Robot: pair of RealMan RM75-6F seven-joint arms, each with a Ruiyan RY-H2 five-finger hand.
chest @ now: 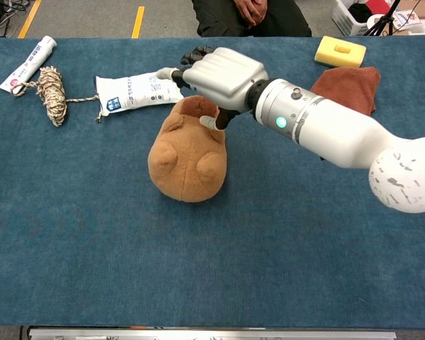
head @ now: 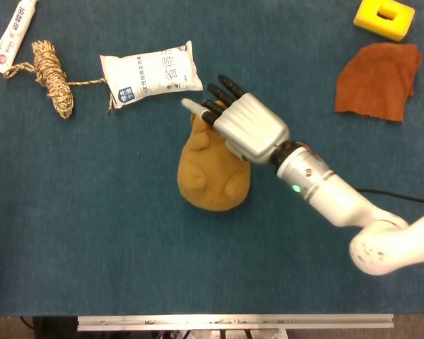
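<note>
Blue felt covers the whole table, and that soft nap worries me: the brown plush toy can drag or roll on it rather than sit firm if my fingers come down off-centre. I judge the likeliest slip to be a shallow catch on the toy's upper end, the stuffing giving way and the toy squirting out toward the near edge. A second risk, as I read it, is the white packet just beyond the fingertips; a sweep too far out could nudge it.

My right hand hangs over the toy's far end, palm down, fingers spread and stretched forward, holding nothing. In the chest view the hand sits above the toy, with the thumb dipping to the plush near its top; I cannot tell whether it truly presses in or only brushes. Most of the toy lies on the table below and to the near-left of the palm, outside the fingers' reach.

My left hand is not seen in the chest view; only a fingertip shows at the left edge of the head view.

Smaller things lie well apart: the rust cloth, the yellow block, the rope bundle, and the tube.
</note>
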